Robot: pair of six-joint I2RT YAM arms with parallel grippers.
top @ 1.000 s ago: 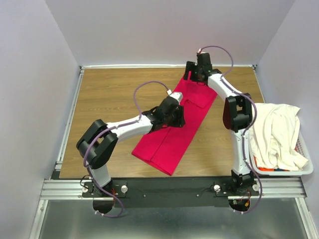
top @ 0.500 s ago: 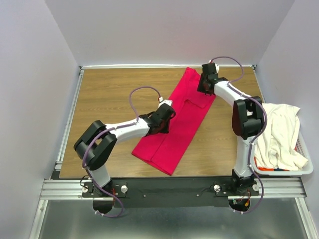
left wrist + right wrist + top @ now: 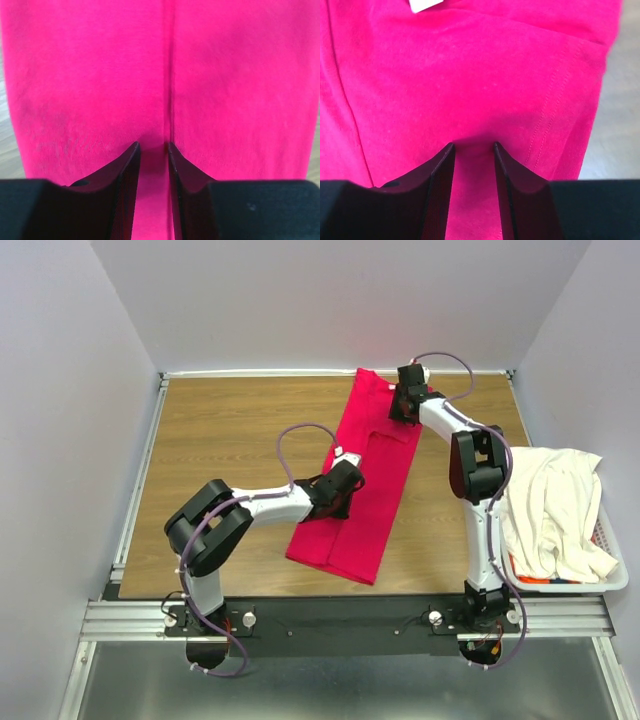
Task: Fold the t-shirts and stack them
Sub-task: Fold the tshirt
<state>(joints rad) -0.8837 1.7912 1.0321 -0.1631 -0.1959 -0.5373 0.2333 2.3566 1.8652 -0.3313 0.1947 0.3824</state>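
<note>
Left gripper [image 3: 152, 146] and right gripper [image 3: 474, 146], jaws narrow, each pressing on and sliding the red t-shirt [image 3: 370, 520] mid-frame; fingertips may slip, skewing the fold.

No text, brand, number or sign can be read anywhere; only a small white tag [image 3: 426, 5] is seen on the crimson-red t-shirt [image 3: 470, 75], and no print can be made out on it.

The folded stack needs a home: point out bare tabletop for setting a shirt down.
Widest bare wood: far-left table, between the left rail and the red t-shirt. A narrower strip lies between that shirt and the right arm. Crowded: the centre, and the basket edge.
</note>
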